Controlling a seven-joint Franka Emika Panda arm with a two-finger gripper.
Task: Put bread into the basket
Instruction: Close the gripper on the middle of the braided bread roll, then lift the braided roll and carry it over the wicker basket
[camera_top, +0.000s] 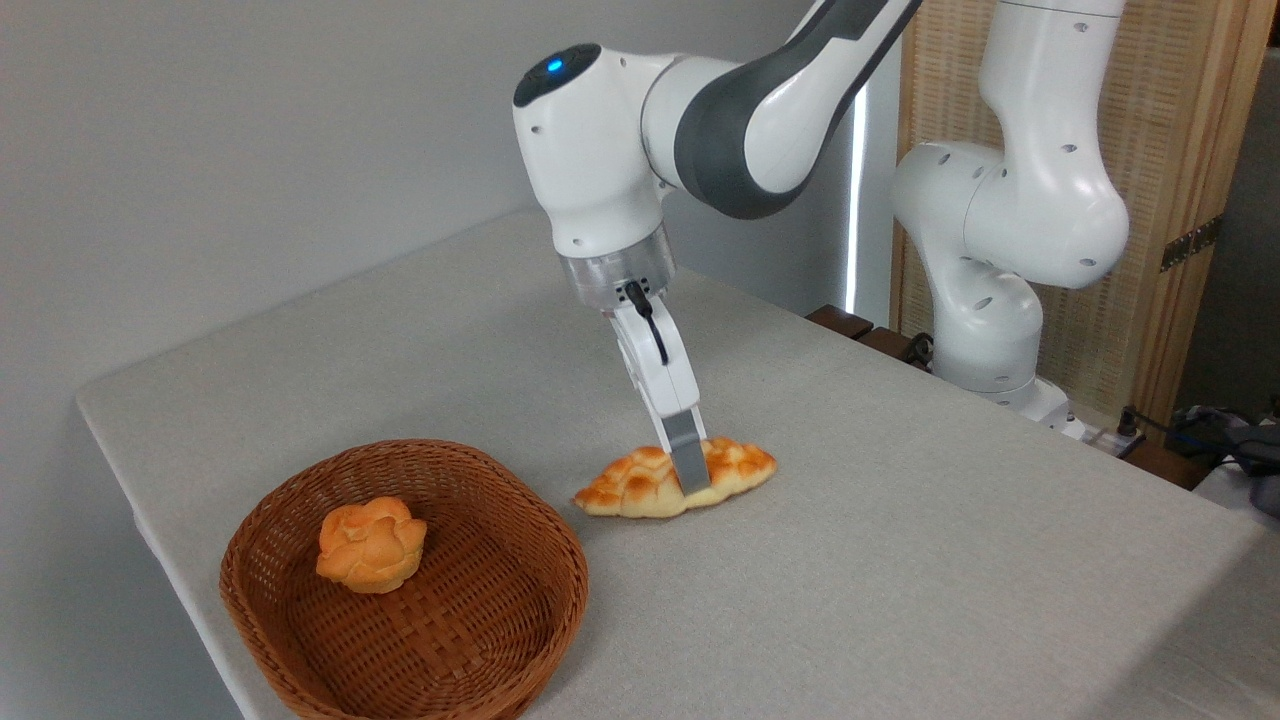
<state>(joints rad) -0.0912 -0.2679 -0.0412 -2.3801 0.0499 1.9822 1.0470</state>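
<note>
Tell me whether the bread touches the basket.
Apart. The camera view shows bare table between the bread and the basket rim.

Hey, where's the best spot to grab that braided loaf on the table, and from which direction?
Grip the braided loaf around its middle, coming from above, fingers across its narrow width. It lies flat on the table with pointed ends too thin to hold; the tool already sits there.

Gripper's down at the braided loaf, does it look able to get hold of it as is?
Probably yes. The gripper is already at the braided loaf, around its middle, one finger in front of the crust. Nothing crowds it on the table; the far finger is hidden, so a grasp isn't confirmed.
</note>
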